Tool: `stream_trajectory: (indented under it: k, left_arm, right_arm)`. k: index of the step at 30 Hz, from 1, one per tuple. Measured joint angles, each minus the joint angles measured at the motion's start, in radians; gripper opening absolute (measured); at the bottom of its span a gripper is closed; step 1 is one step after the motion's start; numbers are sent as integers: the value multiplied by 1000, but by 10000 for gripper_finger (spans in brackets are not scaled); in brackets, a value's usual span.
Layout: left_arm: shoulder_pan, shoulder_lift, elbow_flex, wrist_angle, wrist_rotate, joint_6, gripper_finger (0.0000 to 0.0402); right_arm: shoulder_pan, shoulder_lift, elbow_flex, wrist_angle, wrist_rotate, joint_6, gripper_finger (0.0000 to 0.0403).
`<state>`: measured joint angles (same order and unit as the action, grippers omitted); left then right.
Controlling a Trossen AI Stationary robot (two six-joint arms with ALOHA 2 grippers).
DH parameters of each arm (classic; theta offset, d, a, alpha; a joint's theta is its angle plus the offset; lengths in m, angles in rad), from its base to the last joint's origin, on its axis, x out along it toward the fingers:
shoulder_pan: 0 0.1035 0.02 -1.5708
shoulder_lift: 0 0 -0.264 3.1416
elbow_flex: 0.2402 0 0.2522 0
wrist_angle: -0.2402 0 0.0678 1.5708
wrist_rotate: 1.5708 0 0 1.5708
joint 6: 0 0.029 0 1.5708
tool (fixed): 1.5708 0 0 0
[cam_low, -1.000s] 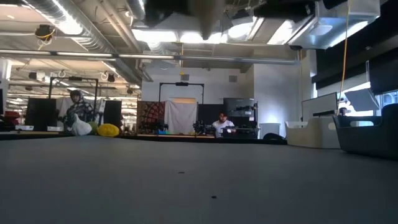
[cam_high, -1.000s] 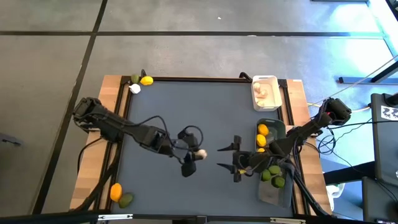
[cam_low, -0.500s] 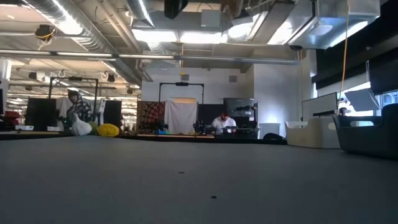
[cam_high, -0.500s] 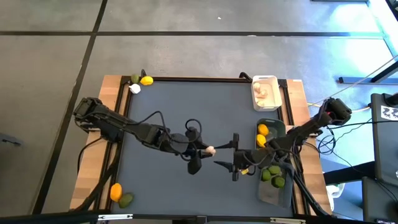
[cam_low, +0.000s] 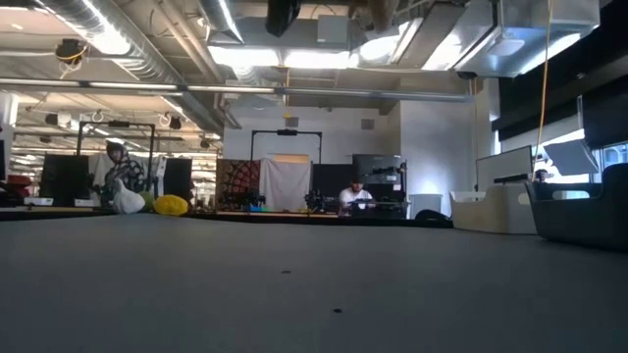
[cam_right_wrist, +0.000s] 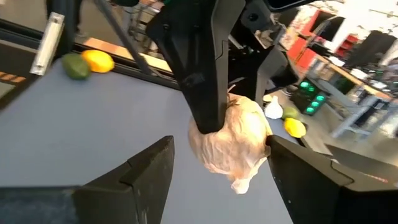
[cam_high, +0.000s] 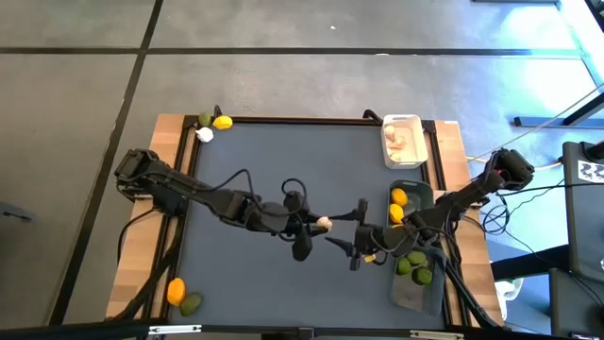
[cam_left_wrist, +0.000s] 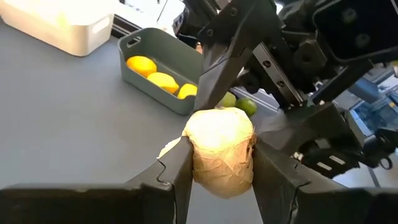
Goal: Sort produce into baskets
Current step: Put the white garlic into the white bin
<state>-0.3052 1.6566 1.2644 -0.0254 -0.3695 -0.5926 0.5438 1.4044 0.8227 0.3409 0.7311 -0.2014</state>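
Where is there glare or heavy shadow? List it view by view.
High view: bright light washes the floor at the upper right. Low view: the ceiling lamps flare, and the table lies dim. Left wrist view: the top of the garlic glares nearly white. Right wrist view: no strong glare.

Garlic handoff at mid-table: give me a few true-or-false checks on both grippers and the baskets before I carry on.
1. The left gripper is shut on the garlic bulb. True.
2. The right gripper has already clamped the bulb. False: its fingers stand open on either side of it, apart from it.
3. The white basket holds lemons. False: it holds pale garlic-like bulbs; the lemons lie in the dark grey-green basket.
4. A lemon and a lime lie loose at the table's near left corner. True.
5. The handoff is over the white basket. False: both grippers meet above bare mat at mid-table.
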Motion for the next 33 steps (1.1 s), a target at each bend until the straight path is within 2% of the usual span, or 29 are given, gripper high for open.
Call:
stream_trajectory:
  k: [12,17,23,27,33]
  left_arm:
    - [12,0,3,0,-7,7,129]
    - [12,0,3,-2,17,11,129]
    - [9,0,3,16,31,41,129]
    - [9,0,3,16,27,42,129]
    - [9,0,3,15,18,41,130]
  right_arm:
    - [0,3,2,6,168,-41,257]
    - [-1,5,2,10,86,-96,257]
    - [-4,8,2,8,38,-216,255]
    - [-4,8,2,14,28,-237,223]
    - [-3,8,1,14,18,-247,129]
